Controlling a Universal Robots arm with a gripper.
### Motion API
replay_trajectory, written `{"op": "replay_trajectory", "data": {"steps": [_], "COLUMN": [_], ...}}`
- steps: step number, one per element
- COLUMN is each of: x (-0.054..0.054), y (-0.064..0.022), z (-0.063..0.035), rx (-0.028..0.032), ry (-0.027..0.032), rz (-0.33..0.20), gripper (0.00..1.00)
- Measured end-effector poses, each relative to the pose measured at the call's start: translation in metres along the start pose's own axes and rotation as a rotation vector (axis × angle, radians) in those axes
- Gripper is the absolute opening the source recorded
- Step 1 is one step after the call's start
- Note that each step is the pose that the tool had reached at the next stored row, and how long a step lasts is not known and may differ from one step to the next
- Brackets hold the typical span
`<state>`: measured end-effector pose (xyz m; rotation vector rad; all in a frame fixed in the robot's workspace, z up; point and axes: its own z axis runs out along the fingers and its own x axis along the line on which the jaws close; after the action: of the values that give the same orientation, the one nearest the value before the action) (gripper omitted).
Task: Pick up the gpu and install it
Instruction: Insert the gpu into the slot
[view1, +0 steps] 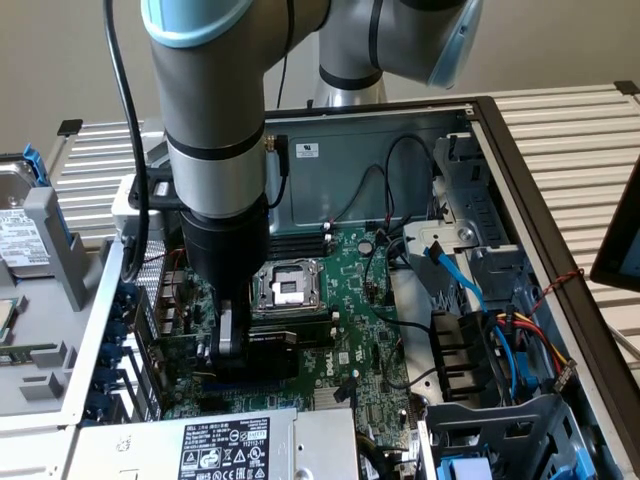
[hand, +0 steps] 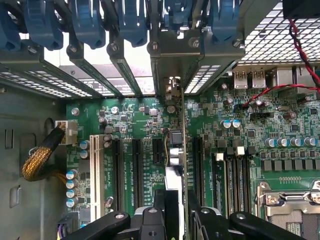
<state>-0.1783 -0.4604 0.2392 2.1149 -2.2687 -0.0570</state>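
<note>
the claw (hand: 175, 212) is clenched on the gpu (hand: 176, 150), its two fingers (hand: 150, 220) pressing the card's faces so the card stands on edge, straight out ahead of the claw and in line with the slots (hand: 136, 167) of the motherboard (hand: 240, 130). held this way, the card's lower edge can meet a slot squarely; it looks level with the board already, though whether it is fully seated cannot be told. beyond the card's far end stands its metal bracket (hand: 172, 90), lying against the row of rear openings in the case (hand: 30, 80), where blue clips (hand: 90, 25) hang over each opening to lock a bracket in place. to either side of the claw run the empty slots, parallel to the card, which is why the wrist is turned to match them. in the exterior view the arm (view1: 215, 130) comes straight down into the open case, the claw (view1: 232, 340) low over the motherboard (view1: 350, 330), just beside the cpu socket (view1: 288, 288); a vertical approach suits a card that must be pushed down into its slot.
</note>
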Motion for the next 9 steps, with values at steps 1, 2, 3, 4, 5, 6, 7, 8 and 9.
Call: {"op": "replay_trajectory", "data": {"steps": [1,2,3,4,5,6,7,8,9], "x": [0.0000,0.0000,0.0001,0.0001,0.0001,0.0001,0.0000,0.0001,0.0001], "y": [0.0000,0.0000,0.0001,0.0002,0.0003,0.0005,0.0006,0.0009,0.0011], "z": [0.0000,0.0000,0.0000,0.0001,0.0001,0.0001,0.0001,0.0001,0.0001], "rx": [0.0000,0.0000,0.0001,0.0001,0.0002,0.0003,0.0003,0.0003,0.0001], "ry": [0.0000,0.0000,0.0000,-0.0001,-0.0001,-0.0001,-0.0002,-0.0002,-0.0001], "rz": [0.000,0.000,0.000,0.000,0.000,0.000,0.000,0.000,0.000], "gripper": [0.27,0.27,0.27,0.27,0.27,0.27,0.27,0.27,0.27]}}
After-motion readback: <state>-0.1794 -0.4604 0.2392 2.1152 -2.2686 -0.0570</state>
